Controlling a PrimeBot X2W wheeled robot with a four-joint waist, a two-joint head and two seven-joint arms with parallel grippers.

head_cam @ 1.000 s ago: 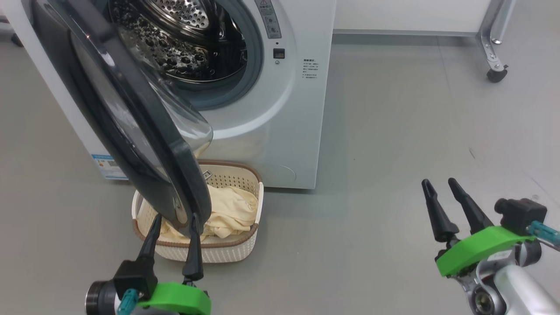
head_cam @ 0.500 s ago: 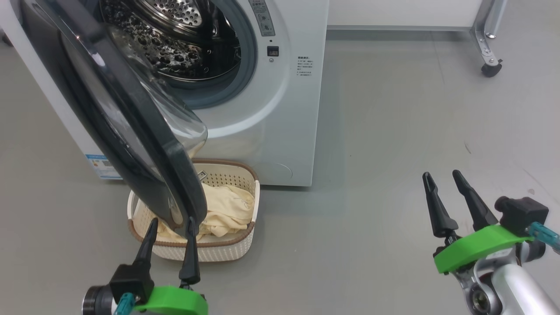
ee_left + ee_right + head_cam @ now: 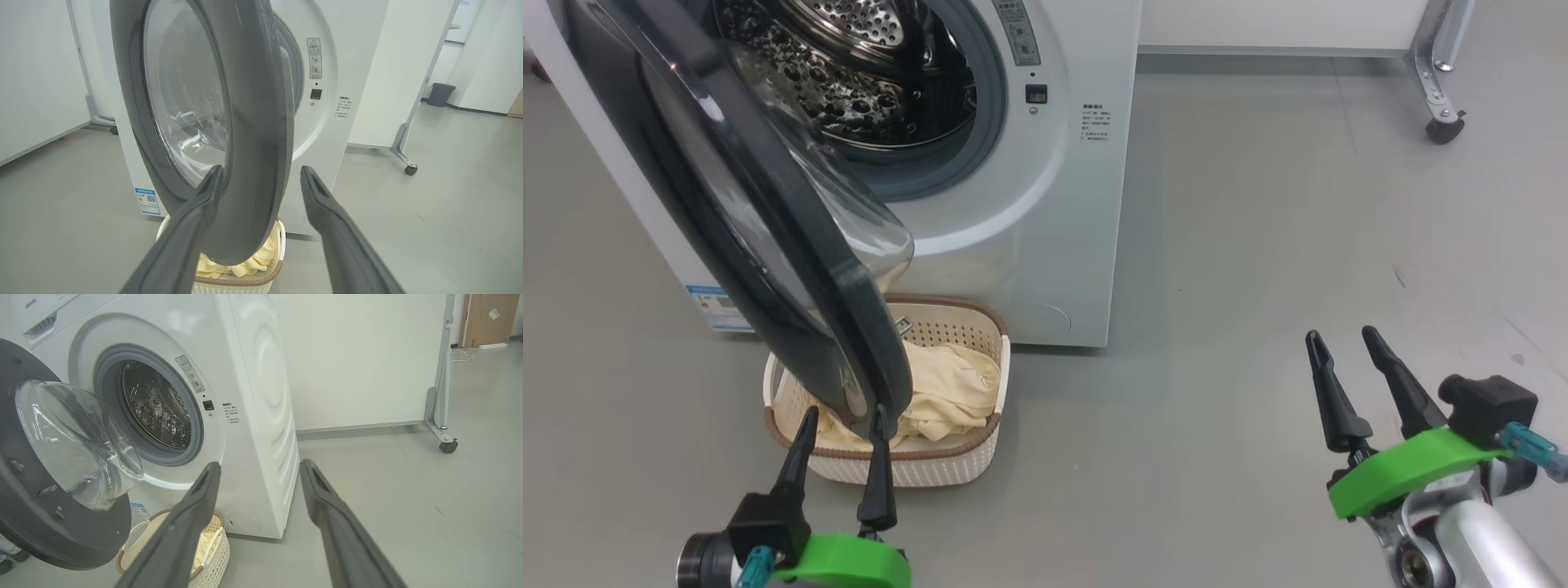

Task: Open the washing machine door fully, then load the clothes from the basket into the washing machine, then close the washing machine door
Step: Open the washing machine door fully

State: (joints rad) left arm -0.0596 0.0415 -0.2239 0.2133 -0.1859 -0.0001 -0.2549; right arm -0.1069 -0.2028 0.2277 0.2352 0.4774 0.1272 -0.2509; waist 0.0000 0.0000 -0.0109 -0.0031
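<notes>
The white washing machine point(image 3: 1045, 204) stands at the upper left with its steel drum point(image 3: 866, 73) showing. The washing machine door point(image 3: 768, 204) is swung out partway over the basket point(image 3: 931, 465), a cream one on the floor holding pale yellow clothes point(image 3: 947, 384). My left gripper point(image 3: 844, 412) is open just below the door's lower edge. In the left wrist view the door rim point(image 3: 253, 122) lies between and beyond the fingers of the left gripper point(image 3: 261, 170). My right gripper point(image 3: 1341, 335) is open over bare floor, far right of the machine, and holds nothing.
A wheeled metal leg point(image 3: 1444, 122) of a white partition stands at the far right behind the machine. A dark bin point(image 3: 439, 94) sits by the far wall. Grey floor point(image 3: 1258, 245) stretches to the right of the machine and basket.
The right gripper's fingers have spread slightly wider. The head view has shifted a little. The left gripper stays at the door's lower edge, and the door stands as before.
</notes>
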